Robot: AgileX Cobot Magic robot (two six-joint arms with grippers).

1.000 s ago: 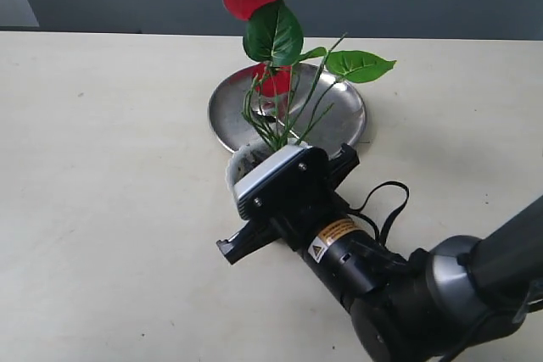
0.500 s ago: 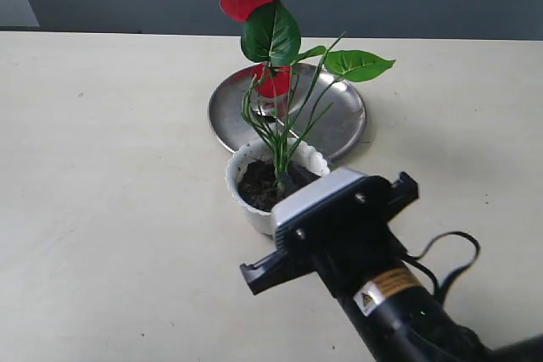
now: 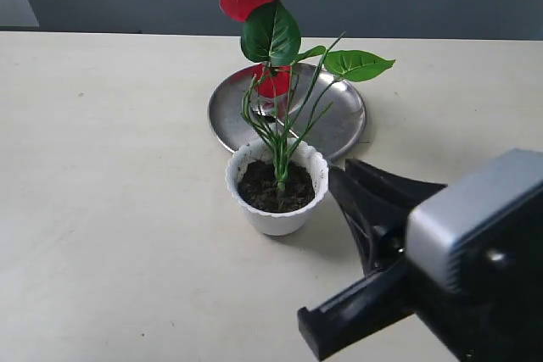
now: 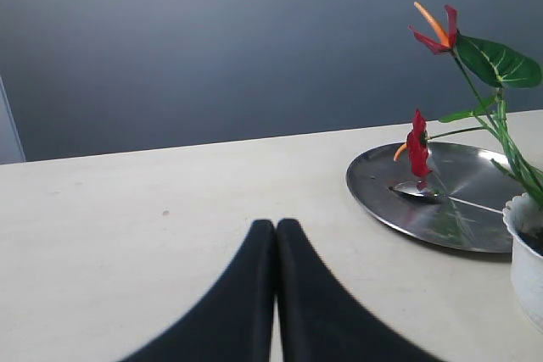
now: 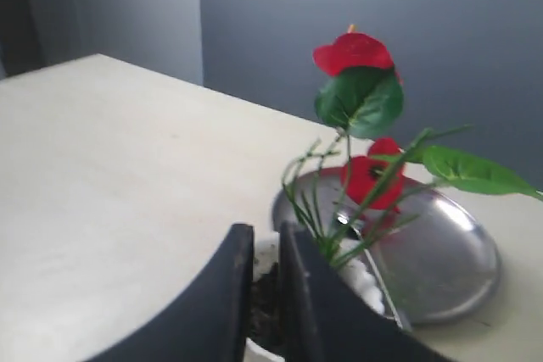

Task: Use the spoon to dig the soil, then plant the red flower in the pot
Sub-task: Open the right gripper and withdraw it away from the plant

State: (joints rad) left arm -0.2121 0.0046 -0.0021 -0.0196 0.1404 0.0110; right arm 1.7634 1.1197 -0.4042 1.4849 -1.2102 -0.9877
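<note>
Red flower (image 3: 271, 36) stands in centre pot (image 3: 276, 219); with our right gripper (image 3: 343, 170) narrowly parted, empty, lower right, we are backing away, clear of the leaves; left gripper (image 4: 276, 226) pinched together.

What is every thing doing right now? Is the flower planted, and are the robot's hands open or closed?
red flower: upright, stems stuck in the soil.
soil: inside the pot.
pot: upright on the table.
spoon: lying on the steel plate, not held.
steel plate: flat on the table.
left gripper: shut, empty.
right gripper: open a little, empty.
</note>
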